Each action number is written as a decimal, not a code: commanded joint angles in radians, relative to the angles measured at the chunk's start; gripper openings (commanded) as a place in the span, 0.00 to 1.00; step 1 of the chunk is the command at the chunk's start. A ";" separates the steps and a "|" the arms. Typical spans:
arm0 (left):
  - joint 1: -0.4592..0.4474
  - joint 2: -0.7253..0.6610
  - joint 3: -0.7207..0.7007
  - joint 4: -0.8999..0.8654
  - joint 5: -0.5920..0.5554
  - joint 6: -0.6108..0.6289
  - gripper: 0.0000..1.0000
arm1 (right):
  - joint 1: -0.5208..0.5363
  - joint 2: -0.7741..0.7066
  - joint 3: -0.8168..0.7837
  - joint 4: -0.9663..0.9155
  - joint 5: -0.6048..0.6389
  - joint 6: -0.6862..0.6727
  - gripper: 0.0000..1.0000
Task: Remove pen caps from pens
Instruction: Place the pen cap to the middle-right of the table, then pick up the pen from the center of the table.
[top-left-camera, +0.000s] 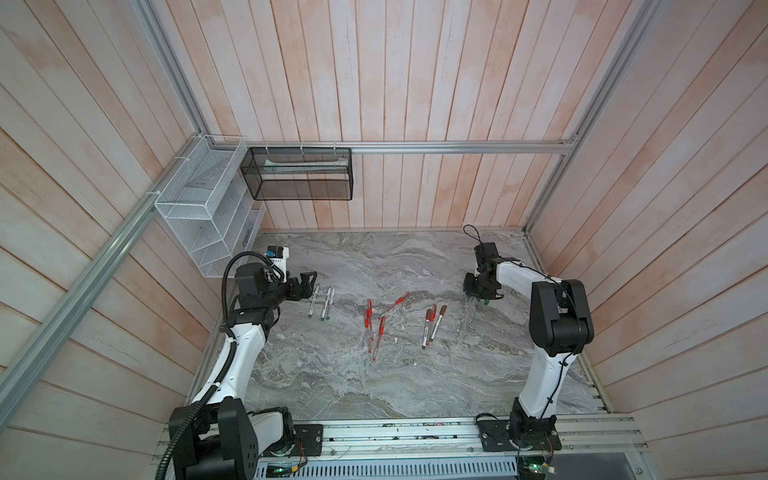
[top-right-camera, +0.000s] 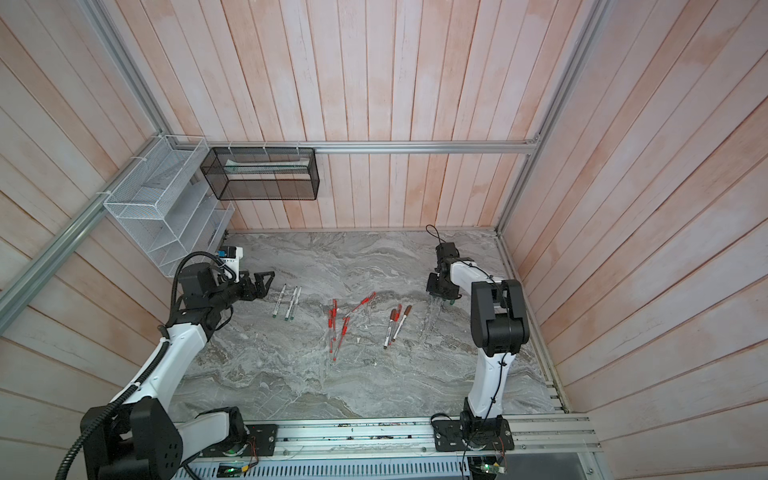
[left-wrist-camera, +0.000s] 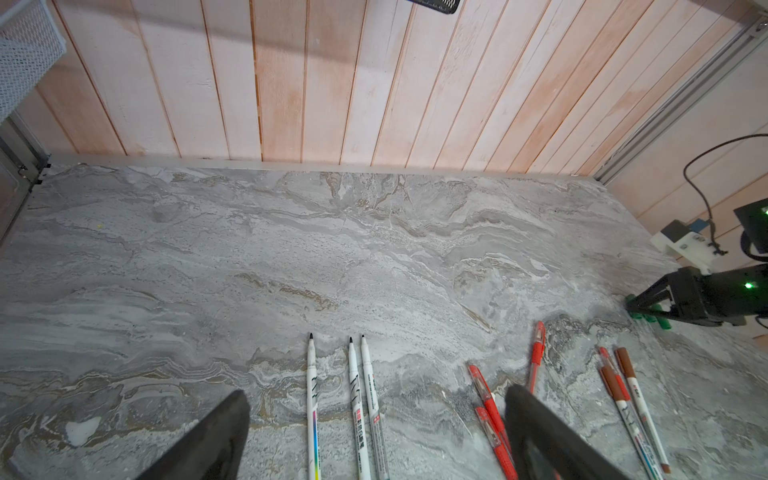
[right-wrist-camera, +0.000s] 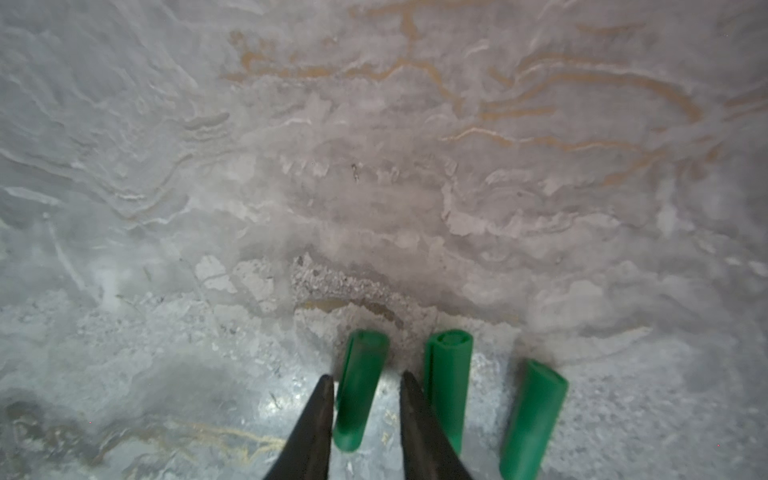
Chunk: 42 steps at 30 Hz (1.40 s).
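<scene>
Right wrist view shows the right gripper low over the marble table, jaws narrowly parted around one green cap lying flat, with two more green caps just beside it. In both top views the left gripper hovers wide open near three uncapped white markers. Red pens and brown-capped markers lie mid-table.

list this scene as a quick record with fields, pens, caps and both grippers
green caps: three, loose, side by side on the table
right gripper: jaws apart around one of the green caps
left gripper: open, empty, beside the uncapped markers
uncapped markers: three, white barrels, tips bare
brown-capped markers: two, caps on
red pens: loose cluster mid-table, caps seem on
</scene>
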 joint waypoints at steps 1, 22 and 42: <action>0.008 -0.004 -0.006 0.016 0.017 0.003 0.97 | 0.010 -0.059 0.022 -0.047 0.012 0.001 0.32; 0.021 0.029 -0.016 0.043 0.013 -0.009 0.97 | 0.307 -0.225 -0.200 -0.004 -0.011 0.189 0.28; 0.027 0.022 -0.004 0.025 0.021 -0.016 0.97 | 0.355 -0.157 -0.305 0.013 0.022 0.207 0.22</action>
